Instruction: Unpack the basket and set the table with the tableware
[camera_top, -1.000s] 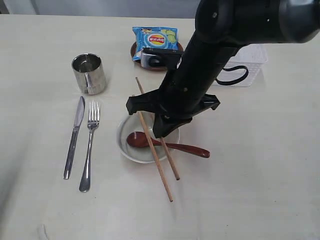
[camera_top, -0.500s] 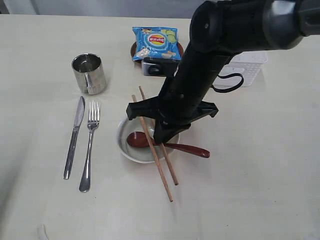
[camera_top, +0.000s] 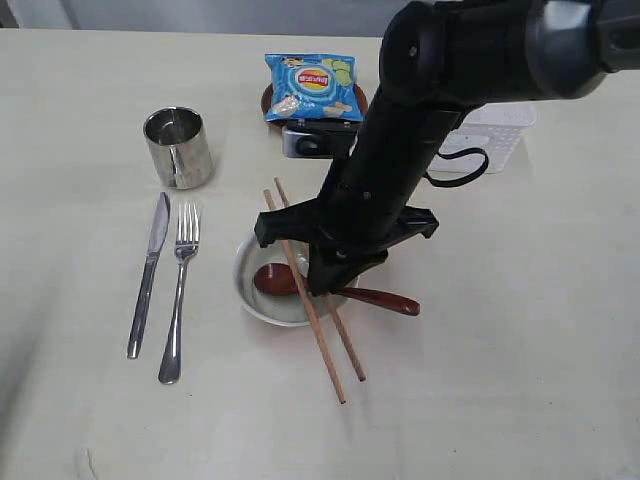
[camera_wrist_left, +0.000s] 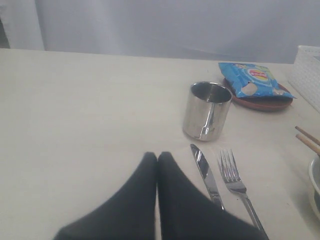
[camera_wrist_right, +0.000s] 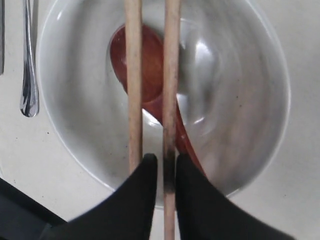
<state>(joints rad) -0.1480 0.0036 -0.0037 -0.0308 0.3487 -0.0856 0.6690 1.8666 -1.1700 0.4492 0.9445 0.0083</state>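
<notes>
— Cream-white table (camera_top: 520, 400) fills every view. What is the biggest thing on it?
— The black right arm (camera_top: 400, 150), which reaches down over the middle. Behind it, toward the far right, sits the white perforated basket (camera_top: 505, 120) (the arm hides most of it, so I cannot see inside).
— And the tableware?
— The cream bowl (camera_top: 250, 290) sits mid-table. Beyond it lies a blue chip bag (camera_top: 312, 85), and the steel mug (camera_top: 178, 148) stands upright to the left of the bag.
— The long pieces?
— The wooden chopsticks (camera_top: 335, 365) lie side by side across the bowl, with their near ends out past its rim. Left of the bowl, the knife (camera_top: 150, 270) and fork (camera_top: 180, 290) lie parallel and just apart, the knife outermost. The reddish spoon (camera_top: 385, 298) has its head in the bowl and its handle over the rim to the right. Only a sliver of the brown plate (camera_top: 268, 100) shows under the bag.
— The grippers?
— The right gripper (camera_wrist_right: 166, 160) is narrow and loosely straddles one chopstick over the bowl; the other stick lies just outside one finger. The left gripper (camera_wrist_left: 157, 156) has its tips pressed together and holds nothing, well above the table near the knife.
</notes>
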